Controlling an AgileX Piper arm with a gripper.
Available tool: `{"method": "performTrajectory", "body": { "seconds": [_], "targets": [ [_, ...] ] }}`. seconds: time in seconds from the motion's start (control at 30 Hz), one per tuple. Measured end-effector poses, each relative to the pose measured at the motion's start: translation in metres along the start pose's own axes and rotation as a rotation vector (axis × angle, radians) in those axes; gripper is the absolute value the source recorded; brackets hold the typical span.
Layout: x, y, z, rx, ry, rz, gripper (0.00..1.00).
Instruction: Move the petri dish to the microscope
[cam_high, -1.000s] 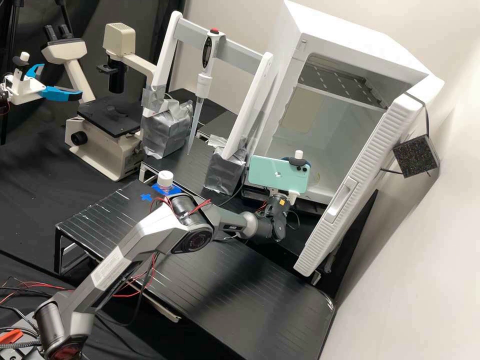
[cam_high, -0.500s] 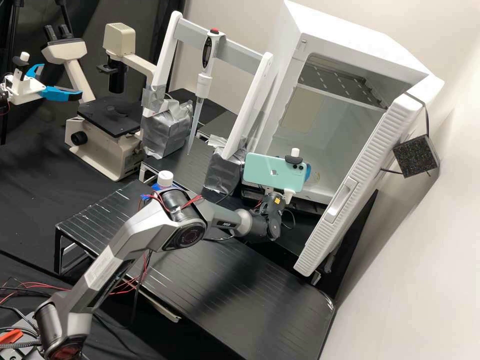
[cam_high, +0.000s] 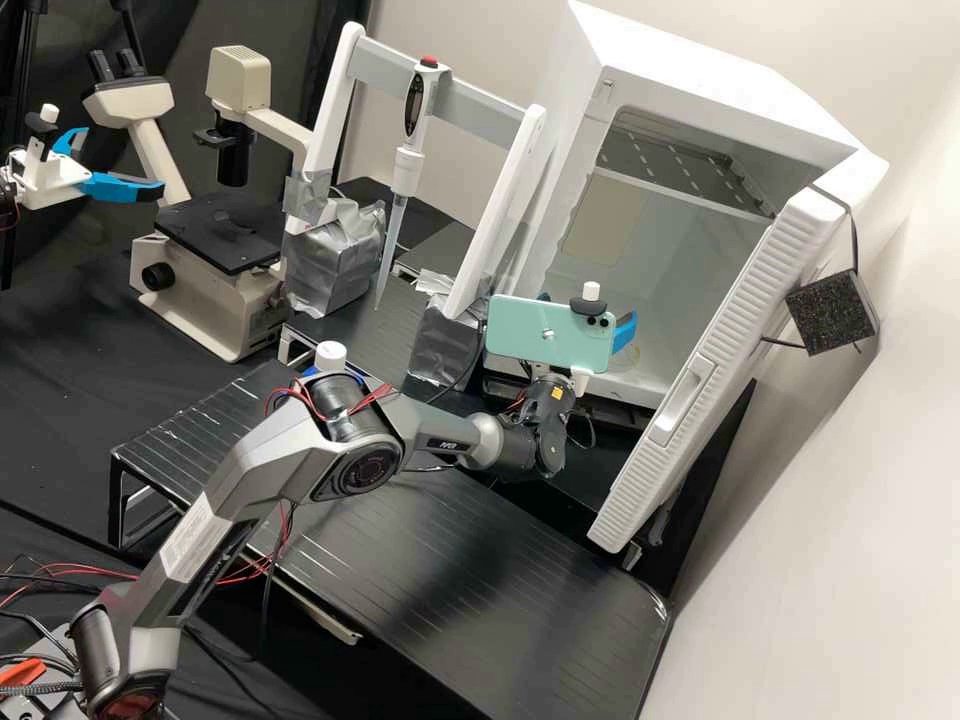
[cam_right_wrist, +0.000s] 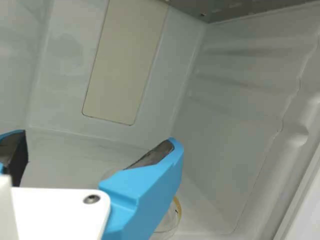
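1 dish (cam_right_wrist: 170, 226) lies on the incubator (cam_high: 735, 95) floor, and my gripper (cam_right_wrist: 97, 137), jaws wide and empty, has shifted slightly at the opening over the past second; I judge I'm lining up the pick. A blue finger (cam_right_wrist: 145, 187) hides part of the dish, whose clear wall reads faintly.

I've got light lettering (cam_high: 447, 443) on my arm's forearm (cam_high: 412, 420). Pale label (cam_high: 184, 545) on the lower link (cam_high: 245, 475), print too fine to tell. Logo (cam_high: 547, 334) on the mint phone's back (cam_high: 513, 322). Orange-yellow sticker (cam_high: 556, 393) on the wrist joint (cam_high: 548, 415), marking too small to make out.
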Motion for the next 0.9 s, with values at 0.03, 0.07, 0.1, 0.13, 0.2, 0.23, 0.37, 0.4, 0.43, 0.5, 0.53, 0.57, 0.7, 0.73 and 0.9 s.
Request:
{"method": "performTrajectory", "body": {
  "seconds": [0.03, 0.07, 0.1, 0.13, 0.2, 0.23, 0.37, 0.4, 0.43, 0.5, 0.53, 0.57, 0.7, 0.73, 0.9],
  "targets": [
    [0.001, -0.001, 0.003, 0.0, -0.004, 0.001, 1.0],
    [0.002, -0.003, 0.007, 0.003, -0.01, -0.003, 1.0],
    [0.002, -0.005, 0.01, 0.005, -0.017, -0.006, 1.0],
    [0.002, -0.006, 0.015, 0.006, -0.029, -0.008, 1.0],
    [0.002, -0.008, 0.022, 0.016, -0.053, -0.004, 1.0],
    [0.002, -0.009, 0.025, 0.023, -0.064, -0.002, 1.0],
    [-0.002, -0.009, 0.037, 0.054, -0.099, 0.028, 1.0],
    [-0.003, -0.007, 0.039, 0.057, -0.104, 0.036, 1.0],
    [-0.004, -0.006, 0.039, 0.064, -0.107, 0.045, 1.0],
    [-0.003, -0.003, 0.04, 0.083, -0.11, 0.074, 1.0],
    [-0.003, -0.001, 0.04, 0.095, -0.112, 0.095, 1.0],
    [-0.002, 0.001, 0.041, 0.103, -0.111, 0.111, 1.0],
    [-0.001, 0.003, 0.044, 0.119, -0.107, 0.141, 1.0],
    [-0.001, 0.002, 0.044, 0.121, -0.108, 0.141, 1.0],
    [0.001, 0.001, 0.043, 0.122, -0.105, 0.138, 1.0]
  ]
}}
